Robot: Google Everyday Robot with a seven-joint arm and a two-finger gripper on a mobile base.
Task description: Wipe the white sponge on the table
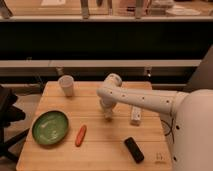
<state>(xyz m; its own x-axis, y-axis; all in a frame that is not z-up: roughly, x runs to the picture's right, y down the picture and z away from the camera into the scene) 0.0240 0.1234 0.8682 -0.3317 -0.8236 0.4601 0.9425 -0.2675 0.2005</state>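
The table (97, 152) of pale wooden planks fills the lower view, and 1 white arm (145, 98) reaches across it from the right. At its tip the gripper (107, 113) points down at the table's middle, a little above it; how it is set cannot be told. A green plate (50, 127) lies left, a white cup (66, 85) behind, then a white bar (135, 114), a black object (133, 149) and an orange carrot (80, 135).

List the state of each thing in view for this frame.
hand: a little above the table, mid-table
green plate: empty
white cup: upright
carrot: lying flat
white bar: lying flat
black object: lying flat
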